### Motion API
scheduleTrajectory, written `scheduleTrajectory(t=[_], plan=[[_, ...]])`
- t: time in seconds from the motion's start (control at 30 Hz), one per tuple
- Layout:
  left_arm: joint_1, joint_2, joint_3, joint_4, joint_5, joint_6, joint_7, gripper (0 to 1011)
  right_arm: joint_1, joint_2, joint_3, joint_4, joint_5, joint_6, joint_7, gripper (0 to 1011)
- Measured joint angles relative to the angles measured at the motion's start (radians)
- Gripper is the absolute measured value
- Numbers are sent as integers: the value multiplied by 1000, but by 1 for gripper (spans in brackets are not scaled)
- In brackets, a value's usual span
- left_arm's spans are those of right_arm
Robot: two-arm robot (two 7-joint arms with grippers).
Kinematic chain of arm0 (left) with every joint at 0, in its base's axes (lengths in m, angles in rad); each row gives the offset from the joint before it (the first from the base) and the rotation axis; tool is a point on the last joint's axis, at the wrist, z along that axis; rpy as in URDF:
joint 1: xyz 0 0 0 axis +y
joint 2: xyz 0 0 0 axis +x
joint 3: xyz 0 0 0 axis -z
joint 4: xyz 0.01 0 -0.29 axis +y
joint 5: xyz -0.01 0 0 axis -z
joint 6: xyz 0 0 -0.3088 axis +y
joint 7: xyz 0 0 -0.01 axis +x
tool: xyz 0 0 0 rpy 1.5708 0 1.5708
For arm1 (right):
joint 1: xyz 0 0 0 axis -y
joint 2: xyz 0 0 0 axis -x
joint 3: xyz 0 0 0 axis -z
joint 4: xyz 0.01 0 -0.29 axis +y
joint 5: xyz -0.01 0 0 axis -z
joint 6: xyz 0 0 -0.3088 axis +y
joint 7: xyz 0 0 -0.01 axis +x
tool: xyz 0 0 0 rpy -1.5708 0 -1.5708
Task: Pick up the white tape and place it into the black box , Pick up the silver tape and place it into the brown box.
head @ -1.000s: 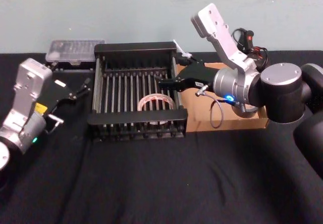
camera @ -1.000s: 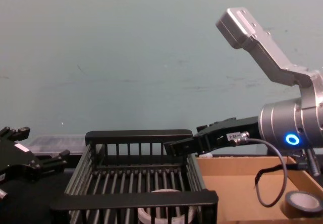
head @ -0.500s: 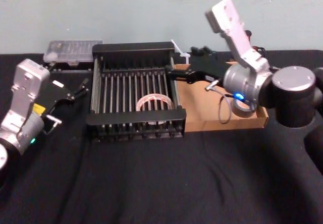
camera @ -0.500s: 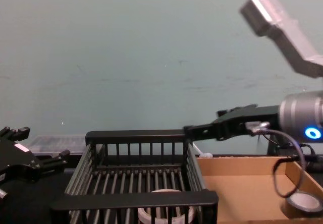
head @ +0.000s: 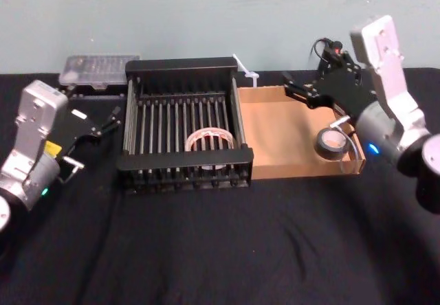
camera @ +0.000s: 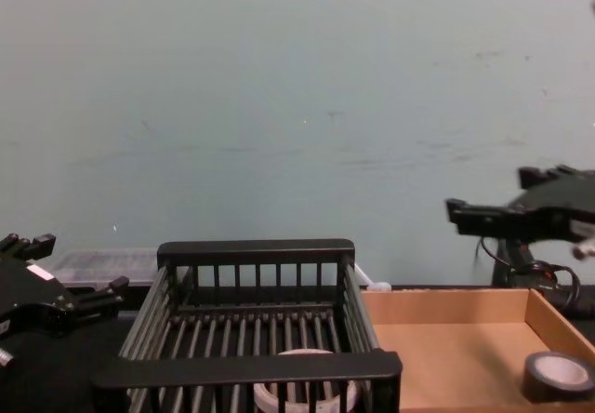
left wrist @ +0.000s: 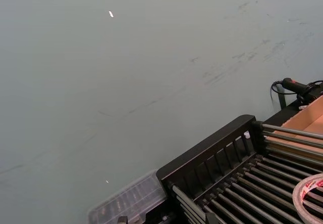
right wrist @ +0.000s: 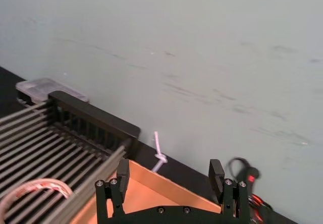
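1. Nearest us, mid-bench (head: pixel 220 250), the black box (head: pixel 185 159) and the brown box (head: pixel 289 123) sit side by side with their walls touching.
2. The white tape (head: pixel 211 141) lies flat on the slatted floor of the black box, close to its near wall. That's where the task wants it.
3. Over in the brown box, the silver tape (head: pixel 331 143) rests flat in the near right corner, tucked against the low wall. By my reckoning, both placements look done.
4. Toward the bench's left edge, the left tool (head: pixel 108 121) hangs just beside the black box. Its fingers are spread and hold nothing, and it looks parked out of the way.
5. Farther back, the right tool (head: pixel 297 89) hovers above the far right corner of the brown box, well above the silver tape. Its jaws are wide apart and empty, as the right wrist view makes plain. I'd judge it's held high there so the fingers clear the cardboard wall.
6. Along the far edge, a clear plastic case (head: pixel 100 68) sits behind the black box's left corner.
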Motion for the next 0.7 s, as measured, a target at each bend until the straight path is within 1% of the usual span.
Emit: scheduleTrajectory(t=[0.2, 0.3, 0.5, 0.7], plan=[[0, 0, 0, 0, 0, 0, 0, 1001, -80, 12, 28, -18, -42, -80, -42, 1002], [0, 0, 0, 0, 0, 0, 0, 1001, -110, 13, 39, -18, -65, -107, -63, 1002], [0, 0, 0, 0, 0, 0, 0, 1001, -145, 6, 55, -9, -96, -120, -89, 1002], [0, 0, 0, 0, 0, 0, 0, 1001, -162, -13, 73, 4, -121, -109, -117, 1002]])
